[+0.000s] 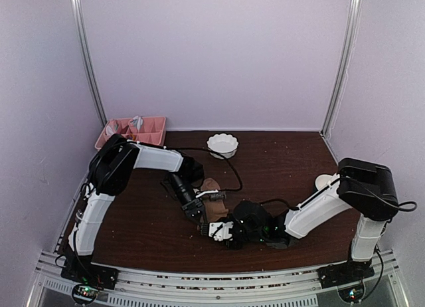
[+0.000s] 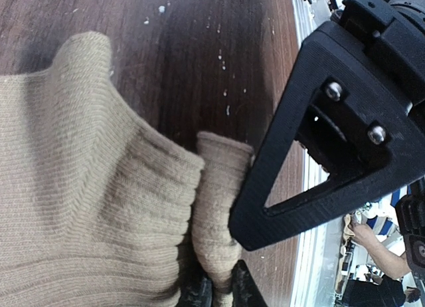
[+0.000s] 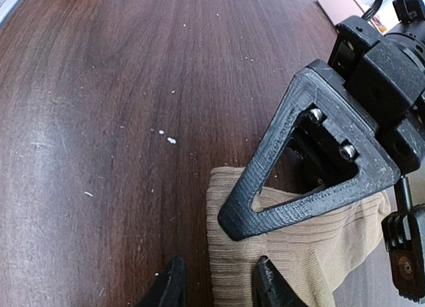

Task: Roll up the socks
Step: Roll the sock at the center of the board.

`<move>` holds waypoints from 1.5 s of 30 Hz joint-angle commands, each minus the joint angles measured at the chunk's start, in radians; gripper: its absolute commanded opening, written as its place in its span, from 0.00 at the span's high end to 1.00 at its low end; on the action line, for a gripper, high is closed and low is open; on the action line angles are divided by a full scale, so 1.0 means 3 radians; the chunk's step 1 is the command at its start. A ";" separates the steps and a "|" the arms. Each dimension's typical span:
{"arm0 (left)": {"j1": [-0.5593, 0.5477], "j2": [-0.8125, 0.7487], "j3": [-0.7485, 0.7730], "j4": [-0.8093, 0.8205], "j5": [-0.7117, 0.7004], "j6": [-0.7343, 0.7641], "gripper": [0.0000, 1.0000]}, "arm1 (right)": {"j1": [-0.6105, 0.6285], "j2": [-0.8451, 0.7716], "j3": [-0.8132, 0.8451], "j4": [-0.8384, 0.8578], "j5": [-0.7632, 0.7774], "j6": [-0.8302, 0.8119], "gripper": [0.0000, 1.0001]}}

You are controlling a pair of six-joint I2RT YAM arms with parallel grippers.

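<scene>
Near the middle of the tabletop's (image 1: 285,167) front edge, the left gripper (image 2: 219,287) pinches a fold of the tan sock (image 2: 86,207), apparently anchoring it, while the right gripper (image 3: 218,275), half-open, straddles its edge.

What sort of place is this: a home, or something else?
Probably a robot test cell in a laboratory: plain white walls on metal posts enclose a dark wooden table, two robot arms are bolted to a rail at its near edge, and props lie there, such as socks and a white bowl.
</scene>
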 commanded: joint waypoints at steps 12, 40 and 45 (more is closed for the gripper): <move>0.0020 0.0195 -0.0023 0.0004 -0.0654 0.0215 0.89 | -0.0177 0.0214 0.0173 -0.0707 -0.0214 0.0132 0.84; 0.0851 -0.2237 -0.0875 0.2231 -0.1848 -0.1193 0.02 | -0.0468 0.0108 0.0281 -0.1254 -0.1249 0.1639 1.00; 0.0887 -0.2468 -0.1247 0.2509 -0.1471 -0.0886 0.02 | -0.0667 0.0208 0.0378 -0.1264 -0.1578 0.2125 1.00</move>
